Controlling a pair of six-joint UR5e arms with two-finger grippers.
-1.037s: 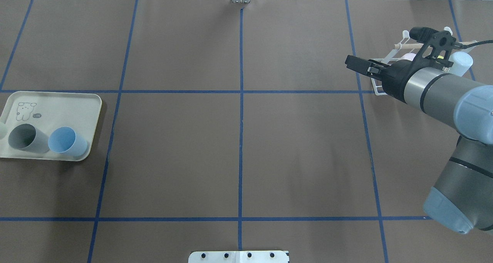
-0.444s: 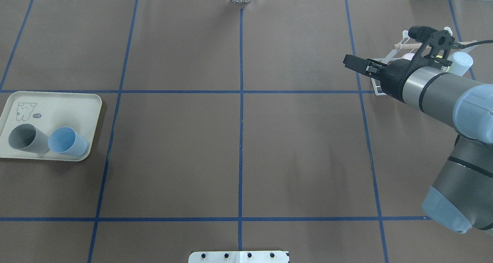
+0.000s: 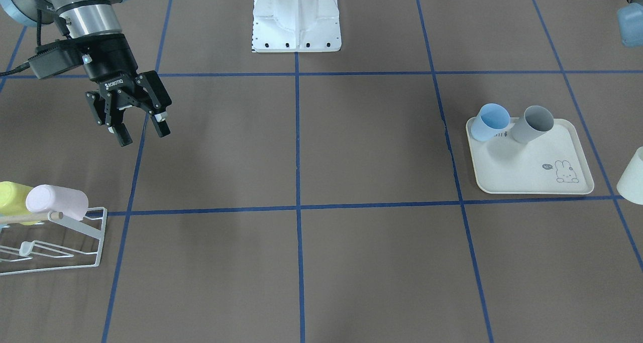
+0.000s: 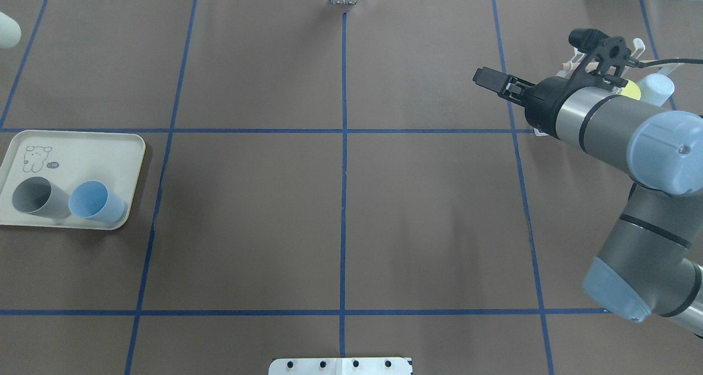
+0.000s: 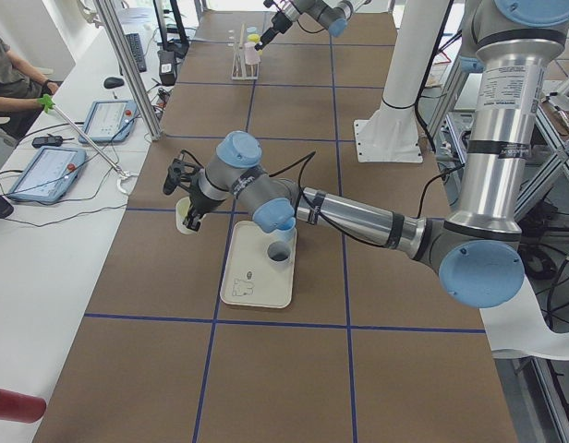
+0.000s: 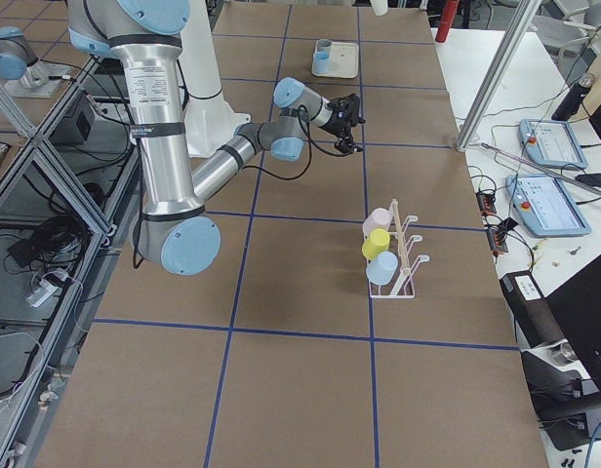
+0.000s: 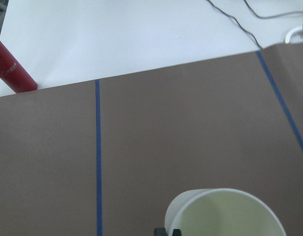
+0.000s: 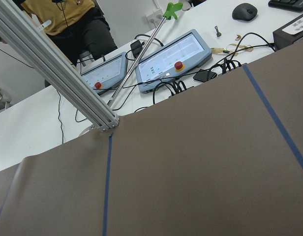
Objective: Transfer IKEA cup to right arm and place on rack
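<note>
IKEA cup (image 3: 634, 177): plain off-white tumbler, faint green tint inside, tapered, no handle, empty. It was raised off the table just beside the tray (image 3: 532, 180), off the tray's rabbit-print corner. Left gripper (image 5: 185, 214) was clamped on it, with a bit of black finger at the rim in the wrist view. Right gripper (image 3: 143, 136) was spread and empty, far across the table from the tray.

Count: 6 cups in all
- 1 held
- 2 standing on the tray: blue cup (image 3: 490, 123), grey cup (image 3: 535, 124)
- 3 on the rack (image 3: 52, 215), well apart from the tray: pink cup (image 3: 58, 201), yellow cup (image 3: 12, 192), light-blue cup (image 6: 382, 267)

1 tray, 1 rack
</note>
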